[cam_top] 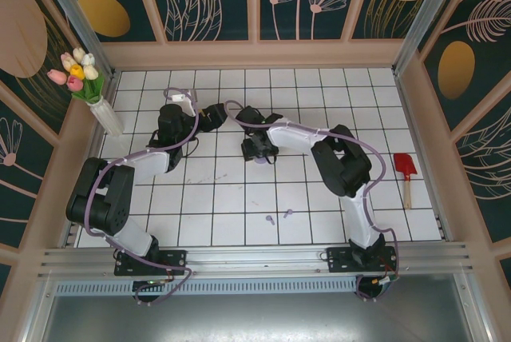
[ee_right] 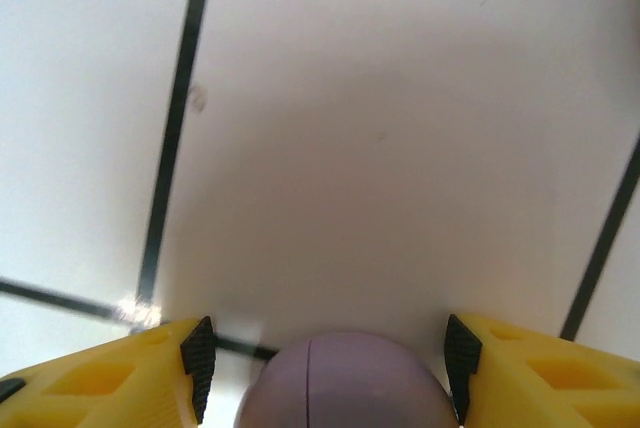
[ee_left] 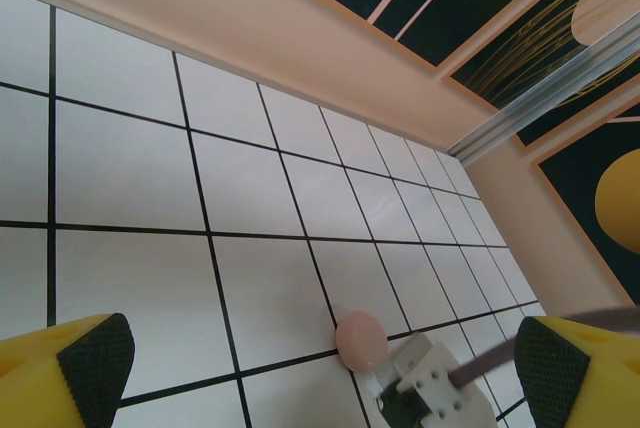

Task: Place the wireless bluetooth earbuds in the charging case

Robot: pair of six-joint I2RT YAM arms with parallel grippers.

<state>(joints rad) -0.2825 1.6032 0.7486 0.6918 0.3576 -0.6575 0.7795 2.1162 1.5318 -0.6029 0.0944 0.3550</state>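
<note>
Right claw astride lilac charging case; two lilac earbuds loose on bench.
Right claw stands partly open, pads flanking the case; contact cannot be determined. The earbuds lie well apart from it, nearer the arm bases. Left claw is wide open and empty, with the right arm's hand ahead of it.

No legible text, labels, brand marks or numbers were in any view. The wall panels carried only leaf and flower artwork, no lettering. The tiled table had plain black grid lines and nothing printed on it.
</note>
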